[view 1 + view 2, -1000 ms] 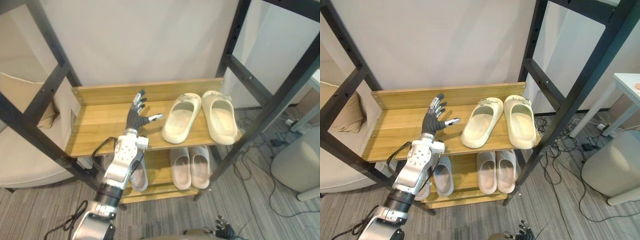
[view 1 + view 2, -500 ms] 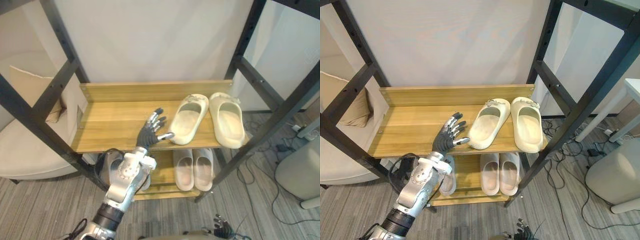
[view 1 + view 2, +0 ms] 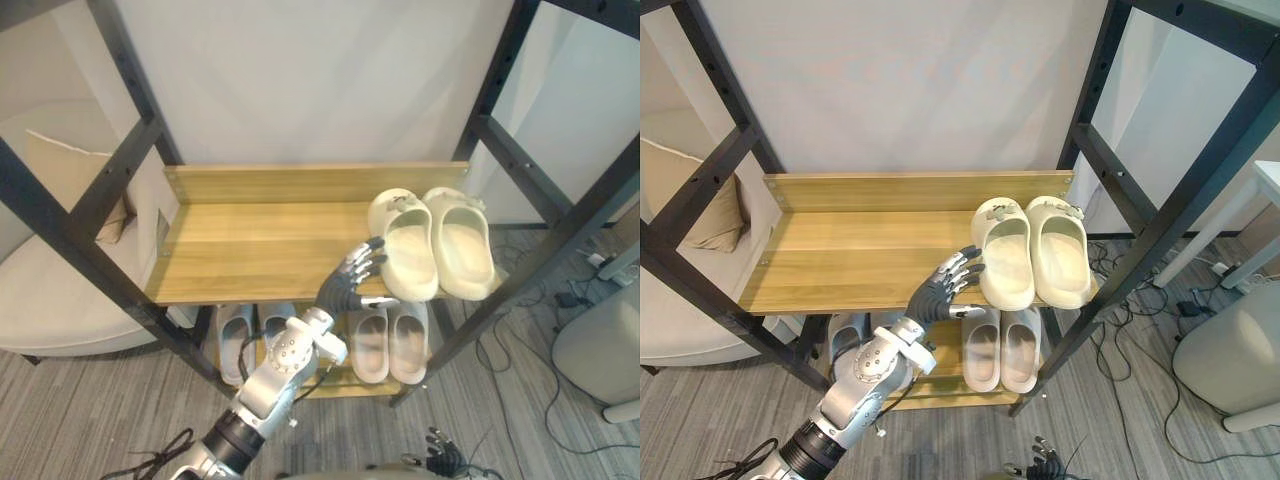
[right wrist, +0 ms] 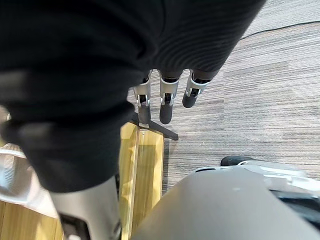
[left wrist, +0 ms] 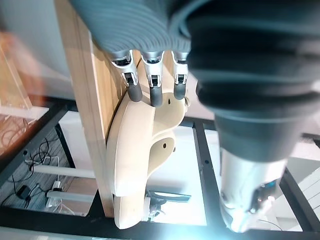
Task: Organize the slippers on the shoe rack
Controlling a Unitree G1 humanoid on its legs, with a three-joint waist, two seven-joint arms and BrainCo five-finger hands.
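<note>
On the top shelf (image 3: 250,240), at its right end, the cream pair (image 3: 432,240) lies toes to the wall. The left hand (image 3: 350,282), fingers straight, touches the near slipper (image 3: 403,247) on its left flank. The right hand (image 3: 445,463) hangs low, fingers relaxed.

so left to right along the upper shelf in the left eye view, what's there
bare light wooden shelf board → left robot hand → first cream foam slipper → second cream foam slipper → black metal rack post
</note>
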